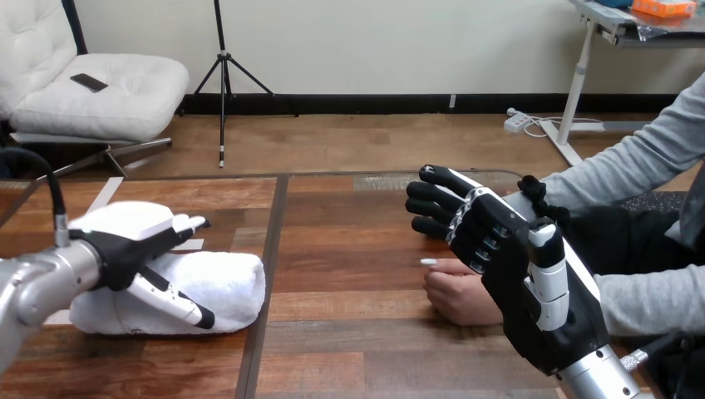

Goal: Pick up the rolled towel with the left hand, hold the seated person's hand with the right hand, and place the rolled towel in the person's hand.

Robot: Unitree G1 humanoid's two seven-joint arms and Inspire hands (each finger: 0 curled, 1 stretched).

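On the table (349, 283), the towel (229, 287) lies under the left hand (125, 245), whose fingers (184, 223) reach straight over the roll, thumb across its front. The right hand (507, 258) hovers, its fingers (432, 204) apart and loosely bent. The person's hand (461, 298) rests just below them.

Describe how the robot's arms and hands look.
Both forearms are silver tubes. The left hand shows a smooth white shell over a black body; the right hand is mostly black with white panels along its edge. Their fingers are jointed, black and white.
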